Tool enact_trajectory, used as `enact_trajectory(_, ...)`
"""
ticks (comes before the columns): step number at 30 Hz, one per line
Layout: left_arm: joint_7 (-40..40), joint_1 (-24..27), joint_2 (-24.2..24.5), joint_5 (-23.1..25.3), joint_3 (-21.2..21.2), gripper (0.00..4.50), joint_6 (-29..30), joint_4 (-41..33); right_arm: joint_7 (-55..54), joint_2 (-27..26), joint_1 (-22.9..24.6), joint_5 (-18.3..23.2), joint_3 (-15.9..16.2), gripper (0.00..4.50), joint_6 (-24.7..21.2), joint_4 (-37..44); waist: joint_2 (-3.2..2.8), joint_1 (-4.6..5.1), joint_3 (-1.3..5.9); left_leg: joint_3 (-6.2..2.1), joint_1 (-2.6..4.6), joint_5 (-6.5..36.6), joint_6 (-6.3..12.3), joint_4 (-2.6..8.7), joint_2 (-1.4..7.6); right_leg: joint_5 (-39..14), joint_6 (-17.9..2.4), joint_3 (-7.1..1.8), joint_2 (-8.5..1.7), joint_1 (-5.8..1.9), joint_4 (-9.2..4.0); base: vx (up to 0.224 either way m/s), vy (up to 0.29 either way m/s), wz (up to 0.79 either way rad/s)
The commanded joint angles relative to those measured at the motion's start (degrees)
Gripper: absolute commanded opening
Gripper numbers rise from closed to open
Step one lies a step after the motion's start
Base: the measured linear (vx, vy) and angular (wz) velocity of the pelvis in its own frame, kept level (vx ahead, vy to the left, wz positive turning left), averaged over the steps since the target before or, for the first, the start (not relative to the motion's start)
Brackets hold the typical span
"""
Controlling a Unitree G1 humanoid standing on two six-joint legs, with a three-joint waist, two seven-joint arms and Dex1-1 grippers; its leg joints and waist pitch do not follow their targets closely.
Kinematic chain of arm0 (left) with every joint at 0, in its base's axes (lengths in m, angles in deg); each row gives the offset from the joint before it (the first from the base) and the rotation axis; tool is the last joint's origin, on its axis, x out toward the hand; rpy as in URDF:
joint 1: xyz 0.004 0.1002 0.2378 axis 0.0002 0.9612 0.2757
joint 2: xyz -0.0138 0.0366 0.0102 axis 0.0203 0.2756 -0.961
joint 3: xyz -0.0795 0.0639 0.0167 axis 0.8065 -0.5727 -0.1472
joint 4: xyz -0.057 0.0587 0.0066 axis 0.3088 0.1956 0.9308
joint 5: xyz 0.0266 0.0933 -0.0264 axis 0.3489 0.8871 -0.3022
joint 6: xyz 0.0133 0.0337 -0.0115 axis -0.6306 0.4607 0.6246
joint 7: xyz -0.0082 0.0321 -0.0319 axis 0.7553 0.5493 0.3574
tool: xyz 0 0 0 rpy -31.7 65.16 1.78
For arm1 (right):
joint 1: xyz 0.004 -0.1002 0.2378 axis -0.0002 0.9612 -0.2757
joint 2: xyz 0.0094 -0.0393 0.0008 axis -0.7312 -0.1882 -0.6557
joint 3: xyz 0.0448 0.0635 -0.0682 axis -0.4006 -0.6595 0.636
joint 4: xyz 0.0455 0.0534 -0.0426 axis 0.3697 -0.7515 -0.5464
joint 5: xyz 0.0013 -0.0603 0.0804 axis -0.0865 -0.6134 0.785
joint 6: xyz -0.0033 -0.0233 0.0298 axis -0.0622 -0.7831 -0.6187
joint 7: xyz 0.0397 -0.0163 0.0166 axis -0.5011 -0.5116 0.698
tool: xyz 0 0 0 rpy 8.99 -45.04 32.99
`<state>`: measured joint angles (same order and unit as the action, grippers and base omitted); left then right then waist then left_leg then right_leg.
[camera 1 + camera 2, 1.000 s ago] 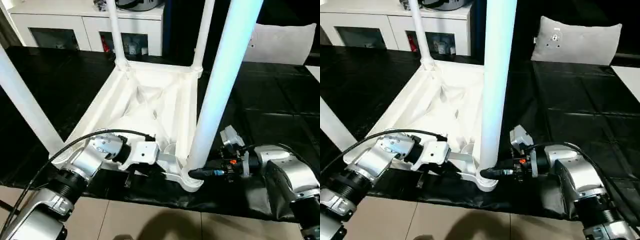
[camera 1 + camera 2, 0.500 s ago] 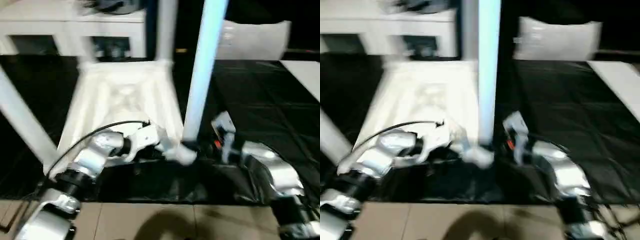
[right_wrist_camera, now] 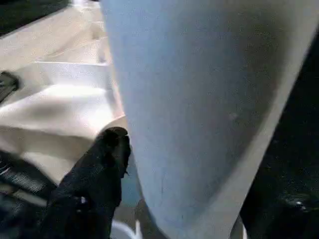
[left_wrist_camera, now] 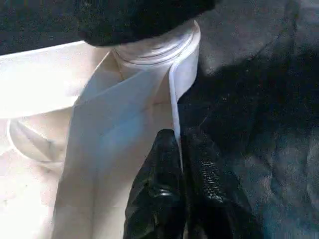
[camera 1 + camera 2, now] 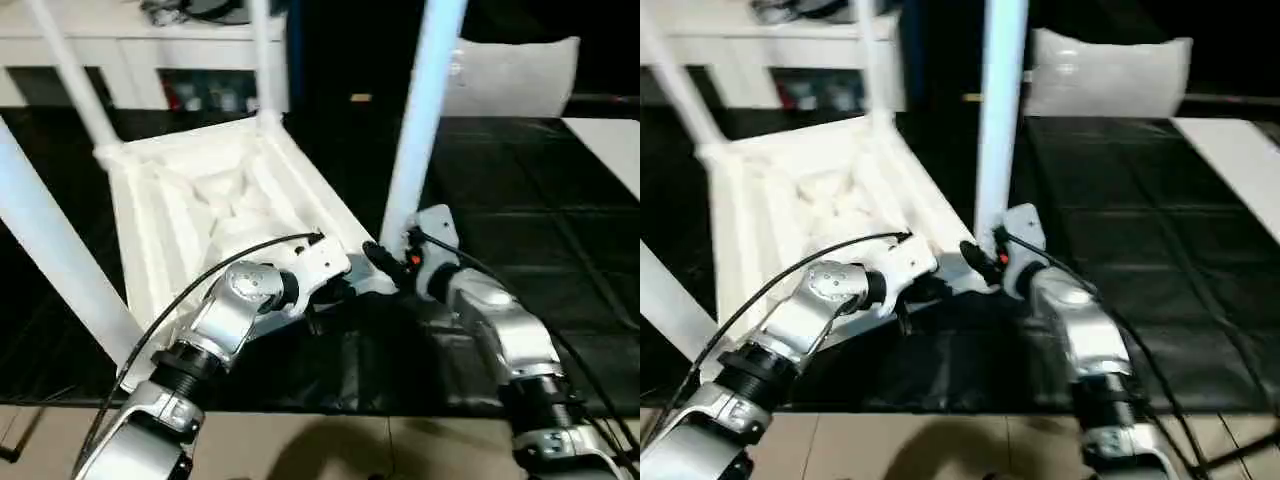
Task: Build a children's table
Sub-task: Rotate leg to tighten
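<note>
The children's table (image 5: 200, 190) lies upside down on a black mat, its ribbed underside up and its long white legs standing upward. My left gripper (image 5: 338, 288) is shut on the thin rim by the near right corner. In the left wrist view its black fingers (image 4: 164, 189) pinch that rim just below the round socket (image 4: 159, 47). My right gripper (image 5: 385, 262) sits at the foot of the near right leg (image 5: 420, 130). That leg (image 3: 199, 99) looms right against it in the right wrist view.
A white cabinet with glass doors (image 5: 150, 50) stands behind the table. A white cushion (image 5: 515, 70) lies at the back right. The black mat (image 5: 560, 210) spreads to the right, and tan floor (image 5: 300, 450) runs along the front.
The table has swung round on the mat, its far end now toward the left. Both grippers stayed at the near right corner. The view has shifted too.
</note>
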<state>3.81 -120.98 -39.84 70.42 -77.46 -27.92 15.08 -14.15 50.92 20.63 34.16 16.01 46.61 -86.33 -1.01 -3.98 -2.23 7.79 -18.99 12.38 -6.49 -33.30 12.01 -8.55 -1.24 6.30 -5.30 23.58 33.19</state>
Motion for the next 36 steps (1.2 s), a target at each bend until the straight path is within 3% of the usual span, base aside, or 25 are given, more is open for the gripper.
enact_trajectory(1,-2.87,0.46,1.07,1.51,-2.86,0.00,-2.48,0.80,6.16,1.38,0.54,1.66,2.10,3.40,2.08,1.05,0.34,-0.27,3.84,1.23,-1.26,2.82,6.08,3.21,0.24,-7.12,-12.34,-2.68,-2.49,-4.35,-2.48,0.000,0.000,0.00)
enact_trajectory(6,-9.34,0.61,5.16,0.28,-3.63,0.00,-9.64,2.74,17.72,7.99,1.75,3.76,1.98,3.94,4.72,1.52,0.28,-1.06,3.45,1.37,-0.96,7.11,5.57,3.50,0.43,-14.00,-10.84,-2.72,-2.61,-4.07,-3.35,0.000,0.000,0.00)
enact_trajectory(10,-15.68,0.00,8.35,-0.42,-5.26,0.00,-15.68,3.89,26.28,12.10,1.74,5.44,2.68,3.94,5.43,0.56,0.54,-1.34,3.39,1.23,-1.05,8.27,5.20,3.69,0.60,-16.72,-9.68,-2.73,-2.69,-4.09,-3.48,0.000,0.000,0.00)
enact_trajectory(13,-20.54,-0.40,9.93,-1.63,-5.54,0.00,-19.07,4.42,33.06,14.37,1.52,7.74,3.53,3.94,5.65,0.84,0.82,-1.48,3.39,1.45,-1.00,7.75,5.43,3.56,0.66,-16.61,-10.08,-2.83,-2.67,-3.92,-3.35,0.000,0.000,0.00)
enact_trajectory(14,-20.54,-0.40,9.93,-1.63,-5.54,0.00,-19.07,4.42,33.06,14.37,1.52,7.74,3.53,3.67,5.65,0.84,0.75,-1.60,3.44,1.44,-0.96,7.67,5.56,3.55,0.68,-16.49,-10.25,-2.80,-2.69,-3.96,-3.29,0.000,0.000,0.00)
enact_trajectory(17,-24.75,-0.60,11.17,-2.65,-6.27,0.00,-20.91,4.13,38.78,16.19,1.88,9.42,5.13,3.59,4.23,2.55,0.92,-2.15,3.57,1.55,-1.03,5.82,6.08,3.41,0.87,-14.29,-11.12,-2.88,-2.65,-3.93,-2.78,0.000,0.000,0.00)
enact_trajectory(19,-26.68,-0.61,11.73,-3.33,-6.75,0.00,-21.47,3.84,40.98,16.75,1.96,9.86,5.91,3.28,3.46,2.93,1.08,-2.55,3.66,1.65,-1.01,4.88,6.29,3.31,0.93,-13.15,-11.51,-2.96,-2.65,-3.91,-2.49,0.000,0.000,0.00)
enact_trajectory(23,-31.03,-0.11,12.98,-4.39,-7.86,0.00,-22.70,2.21,43.71,16.98,1.67,10.13,7.25,3.07,2.79,2.68,1.05,-2.94,3.68,1.68,-1.01,4.51,5.82,3.35,1.05,-12.15,-12.07,-3.04,-2.72,-3.79,-2.27,0.000,0.000,0.00)
enact_trajectory(26,-32.36,0.09,13.20,-4.43,-8.04,0.00,-23.27,1.75,44.43,16.75,1.53,10.57,7.59,2.79,2.56,2.66,1.11,-3.25,3.58,1.80,-0.95,5.50,5.09,3.38,0.95,-13.24,-11.66,-3.12,-2.72,-3.75,-2.44,0.000,0.000,0.00)
enact_trajectory(30,-32.39,-0.24,12.89,-4.32,-8.14,0.00,-23.46,2.07,45.02,16.14,1.87,11.84,8.28,2.35,0.82,3.71,0.99,-3.62,3.52,1.77,-0.98,6.31,3.97,3.46,0.80,-16.98,-9.67,-3.11,-2.70,-3.79,-2.85,0.000,0.000,0.00)
enact_trajectory(36,-32.74,0.02,12.94,-5.31,-7.64,0.00,-22.67,2.26,45.43,16.01,3.65,12.61,8.75,2.02,-0.94,6.03,0.86,-3.76,3.64,1.74,-1.01,5.41,3.58,3.39,0.80,-15.31,-9.52,-3.14,-2.56,-3.76,-2.69,0.000,0.000,0.00)
